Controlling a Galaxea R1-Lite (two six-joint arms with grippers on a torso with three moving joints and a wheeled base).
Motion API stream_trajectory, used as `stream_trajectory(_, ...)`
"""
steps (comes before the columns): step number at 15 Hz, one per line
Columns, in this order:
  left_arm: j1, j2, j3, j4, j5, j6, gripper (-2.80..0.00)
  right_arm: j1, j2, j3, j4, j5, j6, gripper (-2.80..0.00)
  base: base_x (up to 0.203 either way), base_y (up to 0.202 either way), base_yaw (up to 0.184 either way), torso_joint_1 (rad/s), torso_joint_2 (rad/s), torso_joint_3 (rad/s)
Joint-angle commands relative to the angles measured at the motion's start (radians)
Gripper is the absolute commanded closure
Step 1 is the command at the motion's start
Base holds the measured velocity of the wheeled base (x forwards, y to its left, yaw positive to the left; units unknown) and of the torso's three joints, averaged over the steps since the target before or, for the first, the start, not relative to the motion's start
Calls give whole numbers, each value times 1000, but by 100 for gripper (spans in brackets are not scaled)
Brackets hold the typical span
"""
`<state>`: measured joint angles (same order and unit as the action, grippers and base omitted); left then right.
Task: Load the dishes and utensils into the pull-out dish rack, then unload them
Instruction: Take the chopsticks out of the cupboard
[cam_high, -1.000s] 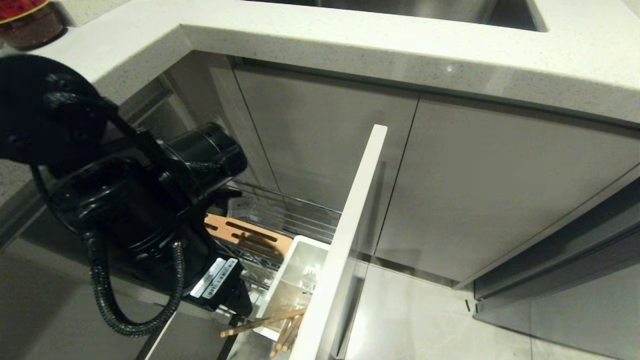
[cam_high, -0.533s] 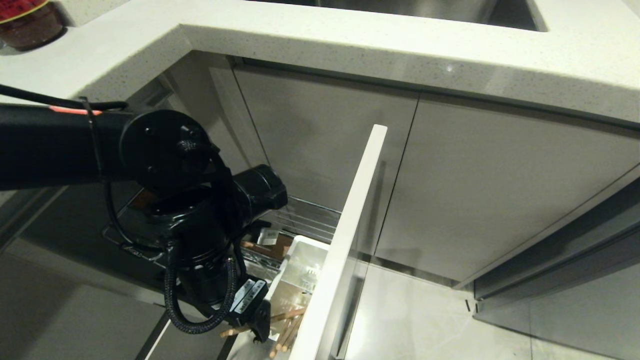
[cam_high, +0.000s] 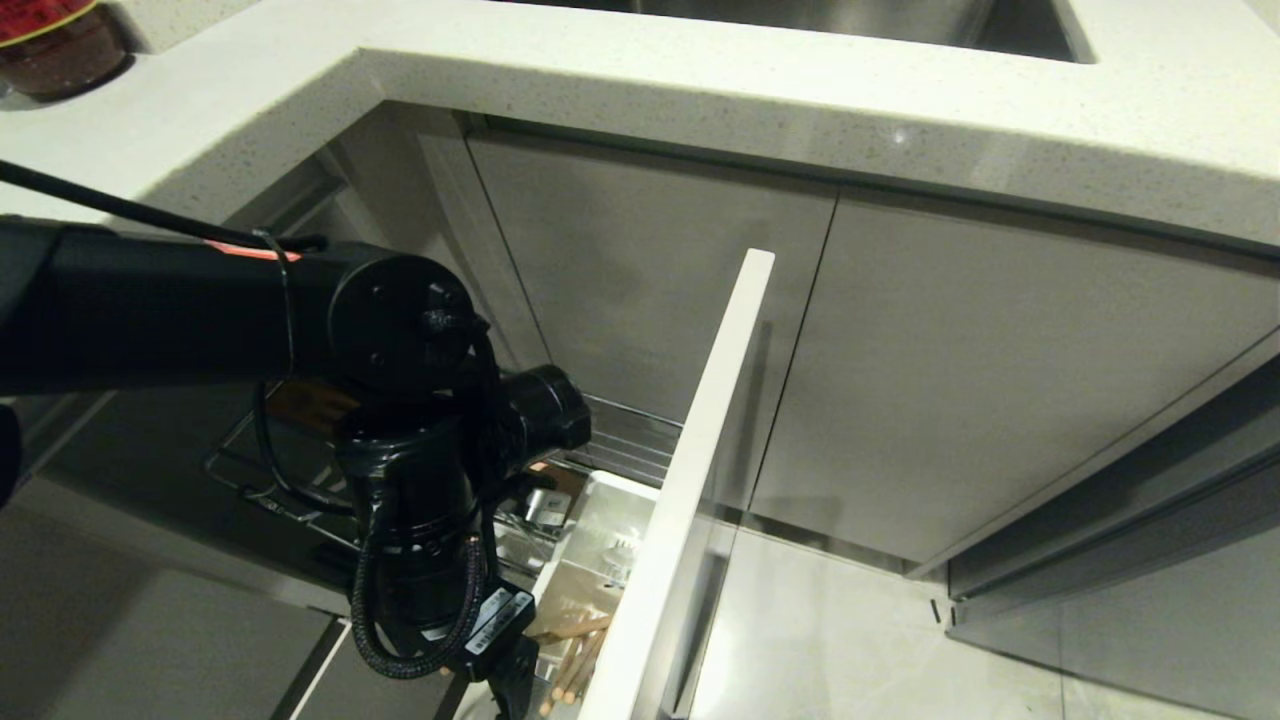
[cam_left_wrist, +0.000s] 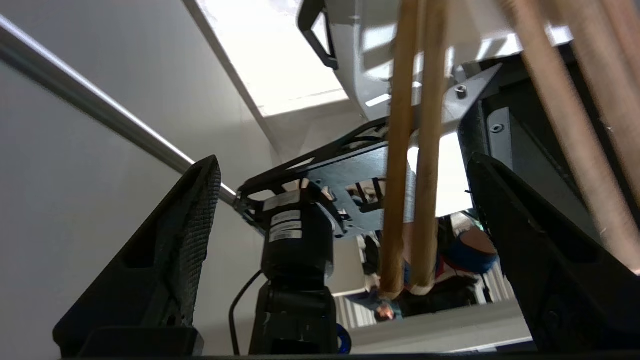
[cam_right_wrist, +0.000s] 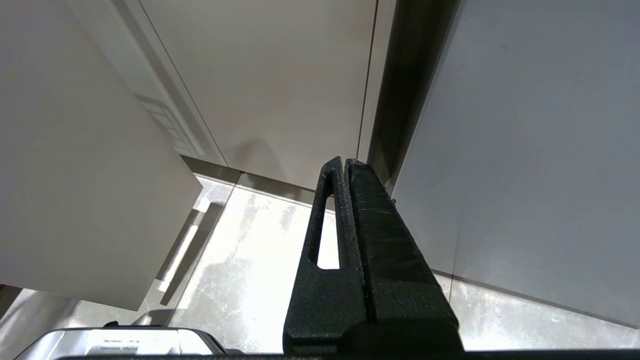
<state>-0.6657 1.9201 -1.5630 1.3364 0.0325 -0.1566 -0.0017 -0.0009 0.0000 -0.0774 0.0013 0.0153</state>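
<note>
Dish rack (cam_high: 610, 455) stands pulled out beside its white front panel (cam_high: 690, 480), under the counter (cam_high: 700, 90). Your left arm has swung in from the left over the last second and now hangs low over the rack's near end. Its wrist points down at the white utensil cup (cam_high: 600, 545). Left gripper (cam_left_wrist: 340, 240): fingers spread wide, wider than a second ago, nothing held. In the wrist view two chopsticks (cam_left_wrist: 412, 165) stand between the fingers, touching neither. In the head view their ends stick out of the cup beside the panel. Judgement: unloading has begun; you are lined up to close on the chopsticks. Right gripper (cam_right_wrist: 345, 210): clenched, empty, parked off toward the floor. Plate, bowl, fork: not visible.
</note>
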Motion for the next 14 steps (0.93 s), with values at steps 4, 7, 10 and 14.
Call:
stream_trajectory(4, 6, 61, -36, 10, -69, -1, -280, 0, -1, 26, -1, 0, 0, 0, 0, 0, 0, 0, 0, 0)
stream_trajectory(7, 6, 83, -48, 9, -83, -3, -280, 0, -1, 26, -1, 0, 0, 0, 0, 0, 0, 0, 0, 0)
stream_trajectory(10, 8, 97, -52, 9, -83, -4, -280, 0, -1, 26, -1, 0, 0, 0, 0, 0, 0, 0, 0, 0)
stream_trajectory(14, 6, 99, -52, 12, -81, -6, 0, 0, -1, 26, -1, 0, 0, 0, 0, 0, 0, 0, 0, 0)
